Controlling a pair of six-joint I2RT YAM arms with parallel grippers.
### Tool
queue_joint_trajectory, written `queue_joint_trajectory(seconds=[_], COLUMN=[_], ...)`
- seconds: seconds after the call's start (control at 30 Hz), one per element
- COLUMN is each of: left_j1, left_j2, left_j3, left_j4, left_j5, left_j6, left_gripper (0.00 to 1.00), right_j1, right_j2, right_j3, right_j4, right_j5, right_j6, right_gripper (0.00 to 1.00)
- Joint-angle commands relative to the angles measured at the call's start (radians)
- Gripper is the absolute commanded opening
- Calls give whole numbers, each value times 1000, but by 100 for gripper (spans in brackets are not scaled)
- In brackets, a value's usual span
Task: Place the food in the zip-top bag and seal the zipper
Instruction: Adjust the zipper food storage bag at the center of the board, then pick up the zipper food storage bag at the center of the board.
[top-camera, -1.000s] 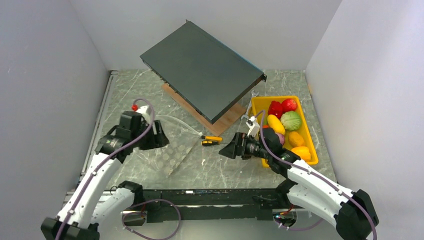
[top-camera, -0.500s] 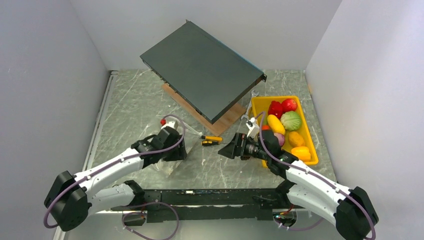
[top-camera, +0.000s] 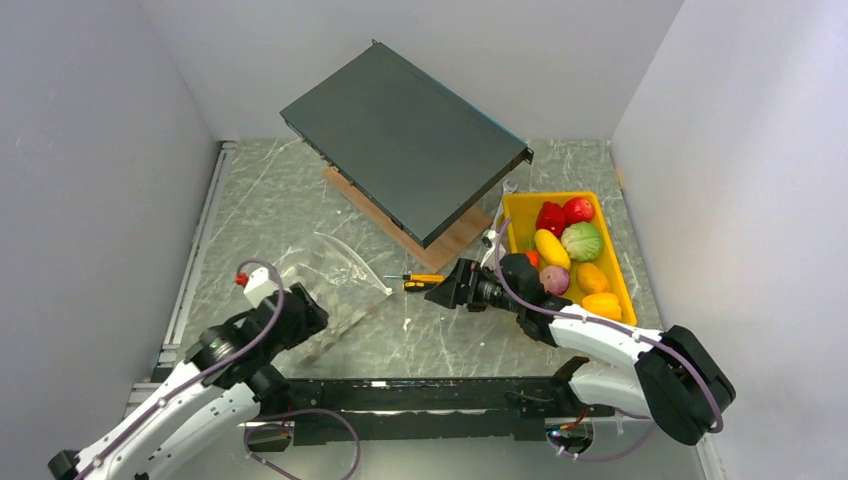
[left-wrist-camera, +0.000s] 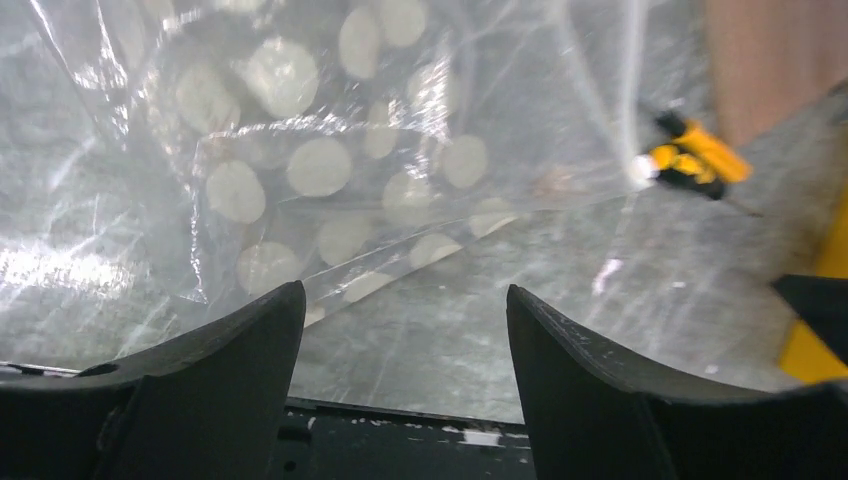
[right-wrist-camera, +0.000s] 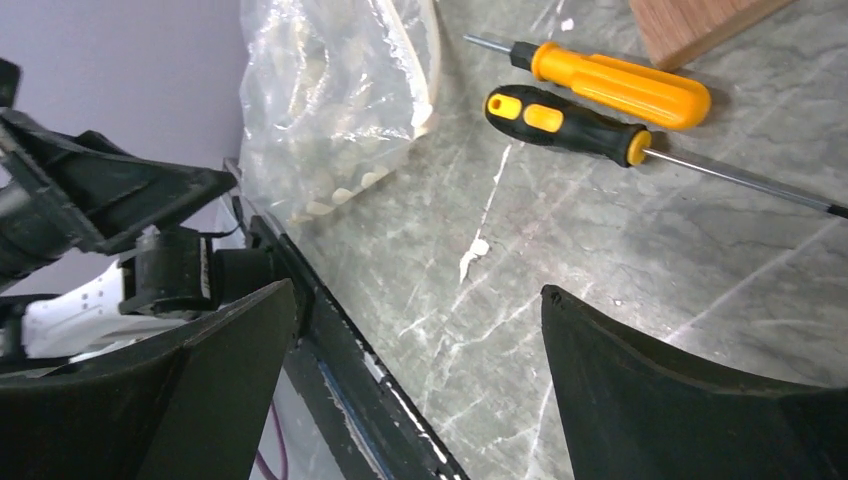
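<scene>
The zip-top bag (top-camera: 322, 285), a clear, floppy plastic pouch printed with white polka dots, lies crumpled on the grey marbled table (top-camera: 250, 200) just ahead of the left gripper (top-camera: 305, 315). Its film is glossy and creased and catches bright glare, and the dots show pale through overlapping layers. Along the edge farthest from that gripper the zipper (top-camera: 350, 258), a thin whitish press-seal strip, rises in a shallow arc; I cannot tell whether it is pressed together. In the left wrist view the gripper's matte black fingers (left-wrist-camera: 200, 400) stand wide apart with nothing between them. The bag's near folded edge lies just beyond their tips, closer to the left one, and whether they touch cannot be made out.

The right gripper (top-camera: 440, 295) is also spread wide and empty, low over the table. The bag lies ahead of it, off toward its left finger. Ahead toward its right finger lie the smooth orange-handled screwdriver (right-wrist-camera: 620, 88) and the black screwdriver with yellow inserts (right-wrist-camera: 560, 125). They lie side by side, with slim steel shafts pointing opposite ways.

The food (top-camera: 552, 248) sits behind the right gripper, beside its arm, in a rigid yellow rectangular plastic tray (top-camera: 625, 290). The pieces are small and shiny: a red pepper (top-camera: 550, 215), a ribbed green cabbage (top-camera: 582, 240), and yellow, purple and orange ones packed close together.

Beyond both grippers a flat dark rectangular panel (top-camera: 405, 140) leans tilted on a wooden board (top-camera: 450, 245).
</scene>
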Motion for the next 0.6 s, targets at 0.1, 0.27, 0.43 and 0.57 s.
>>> queue_joint_trajectory(seconds=[0.1,0.27,0.43,0.57], left_j1=[-2,-2,11,33], left_j2=[-63,165,330,500], left_j3=[181,305,333,411], left_j4=[20,92,227,214], left_j5=[-69,-54,-37,-89], left_j6=[130,216,283,259], left_gripper=[81,81,86,87], right_j1=[12,14,14,24], right_j2=[-106,-117,11,91], right_j3=[-7,18,15,32], right_j4=[55,43,189,251], right_j5=[74,64,8,-43], right_j6=[-7,-32,25,44], right_gripper=[94,92,77,64])
